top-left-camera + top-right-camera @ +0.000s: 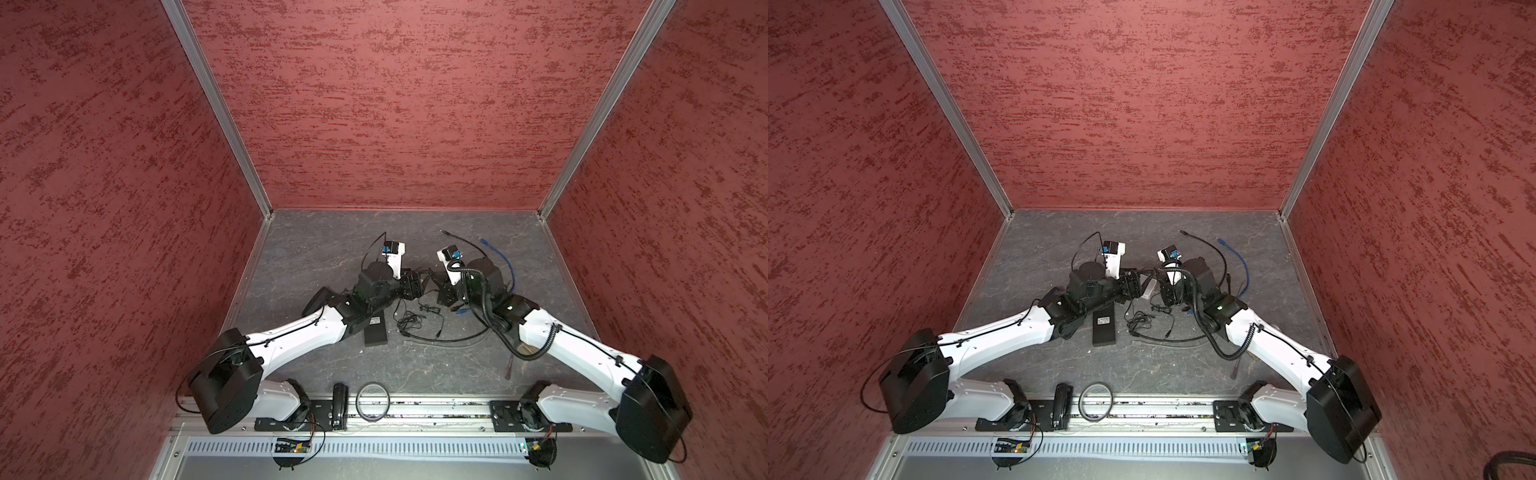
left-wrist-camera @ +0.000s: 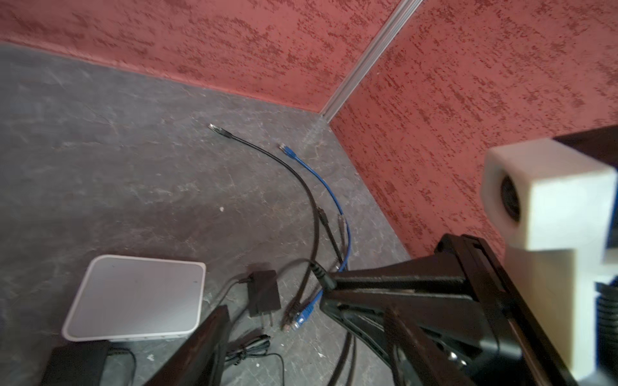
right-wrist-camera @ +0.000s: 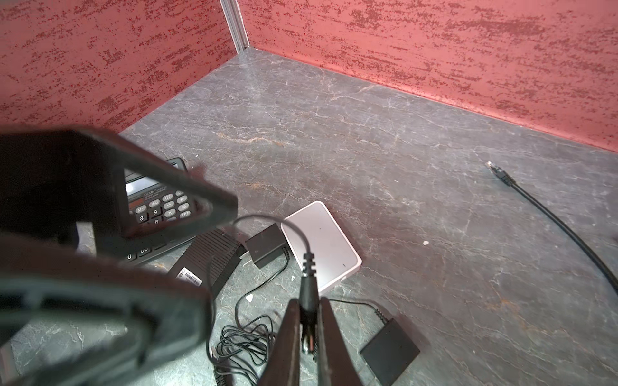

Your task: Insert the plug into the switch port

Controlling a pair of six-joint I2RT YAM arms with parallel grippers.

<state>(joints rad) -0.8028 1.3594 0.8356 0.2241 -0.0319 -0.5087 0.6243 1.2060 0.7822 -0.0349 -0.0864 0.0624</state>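
Right gripper point(image 3: 309, 314): right wrist view; clamped on the plug point(image 3: 308, 267), held near the switch point(image 3: 322, 245), centre table.
Risk: no port is shown; the plug may be skewed and jammed, or its cord point(image 3: 264, 218) snagged.
Left wrist count: one switch point(image 2: 137, 297), several black cables point(image 2: 224, 133), one blue cable point(image 2: 291, 154).
Top view: left gripper point(image 1: 420, 285) spread wide, empty.

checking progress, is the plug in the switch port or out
Out. The right gripper is shut on the plug, holding it apart from the white switch; nothing is seated in the switch.
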